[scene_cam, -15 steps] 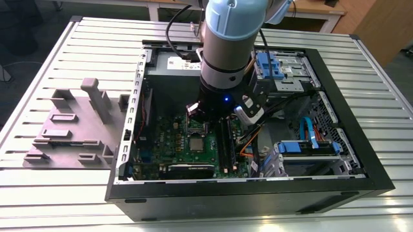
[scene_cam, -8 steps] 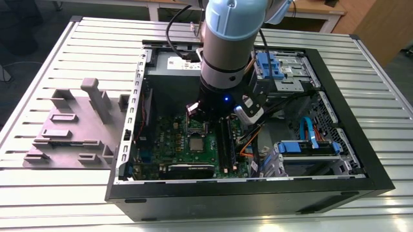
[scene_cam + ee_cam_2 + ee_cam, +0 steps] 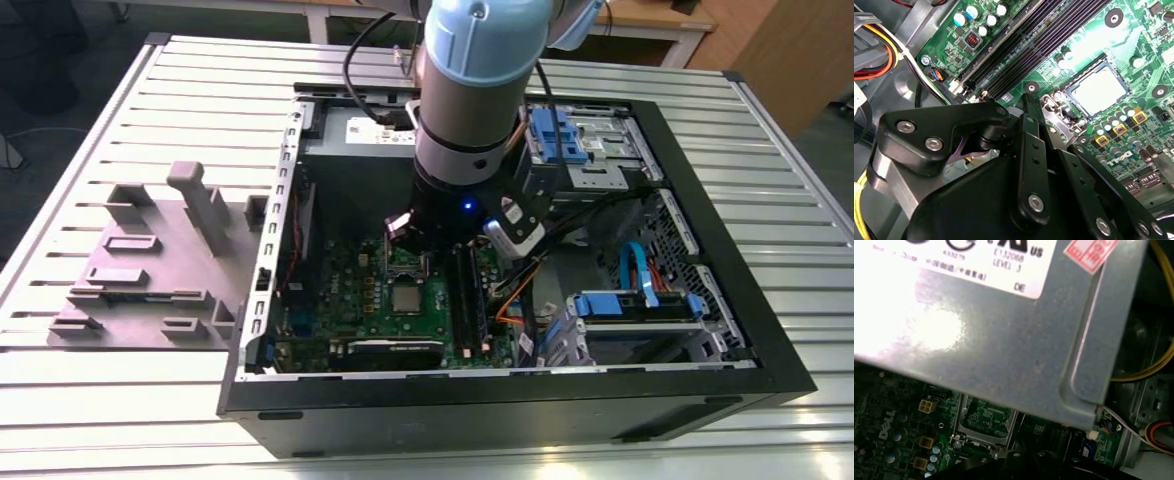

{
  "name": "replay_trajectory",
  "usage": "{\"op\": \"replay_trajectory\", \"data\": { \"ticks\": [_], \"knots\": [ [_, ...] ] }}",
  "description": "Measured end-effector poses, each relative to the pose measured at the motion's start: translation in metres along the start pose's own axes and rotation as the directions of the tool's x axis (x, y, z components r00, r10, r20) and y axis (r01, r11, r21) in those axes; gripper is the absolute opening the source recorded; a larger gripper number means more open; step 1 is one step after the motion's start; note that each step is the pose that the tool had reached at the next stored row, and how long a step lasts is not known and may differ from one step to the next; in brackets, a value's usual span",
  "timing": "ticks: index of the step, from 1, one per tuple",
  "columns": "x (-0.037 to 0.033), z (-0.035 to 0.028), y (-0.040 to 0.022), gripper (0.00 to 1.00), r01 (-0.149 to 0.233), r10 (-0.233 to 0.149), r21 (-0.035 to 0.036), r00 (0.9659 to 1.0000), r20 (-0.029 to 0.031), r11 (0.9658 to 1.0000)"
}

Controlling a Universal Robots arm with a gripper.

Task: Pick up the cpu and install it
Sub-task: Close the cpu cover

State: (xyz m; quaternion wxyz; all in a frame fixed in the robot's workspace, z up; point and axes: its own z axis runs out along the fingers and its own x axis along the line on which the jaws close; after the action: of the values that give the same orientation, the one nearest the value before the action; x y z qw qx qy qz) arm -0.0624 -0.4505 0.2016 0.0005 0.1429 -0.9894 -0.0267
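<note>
Pincer [image 3: 426, 246] hangs low inside case [image 3: 763, 352], over the board. Released or clenched: clenched, on nothing. Exterior view, left to right: grey jig [image 3: 147, 270] on surface [image 3: 107, 410], outside case. Cpu [image 3: 404, 297] lies flat in its socket, near pincer tip, not touching, on camera's side of it. RAM slots [image 3: 466, 290] run just beside cpu. Cpu is square, no long axis. Judgement: open room above cpu; slots & case wall hem the sides.

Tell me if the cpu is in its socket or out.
In: the small silvery square cpu lies flat within the dark socket.
</note>
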Motion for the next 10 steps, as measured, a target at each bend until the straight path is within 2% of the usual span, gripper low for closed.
{"op": "replay_trajectory", "data": {
  "ticks": [3, 4, 7, 10],
  "knots": [
    [0.0, 0.0, 0.0, 0.1, 0.0, 0.0, -0.0014, 1.0, 0.0003, 1.0],
    [0.0001, -0.0001, 0.0, 0.1, 0.0, 0.0, -0.0031, 1.0, 0.0007, 1.0],
    [0.0014, 0.0001, 0.0004, 0.1, 0.0, 0.0, -0.014, 1.0, 0.0045, 0.9999],
    [0.0018, 0.0002, 0.0005, 0.1, 0.0, 0.0, -0.0164, 1.0, 0.0054, 0.9999]
  ]
}}
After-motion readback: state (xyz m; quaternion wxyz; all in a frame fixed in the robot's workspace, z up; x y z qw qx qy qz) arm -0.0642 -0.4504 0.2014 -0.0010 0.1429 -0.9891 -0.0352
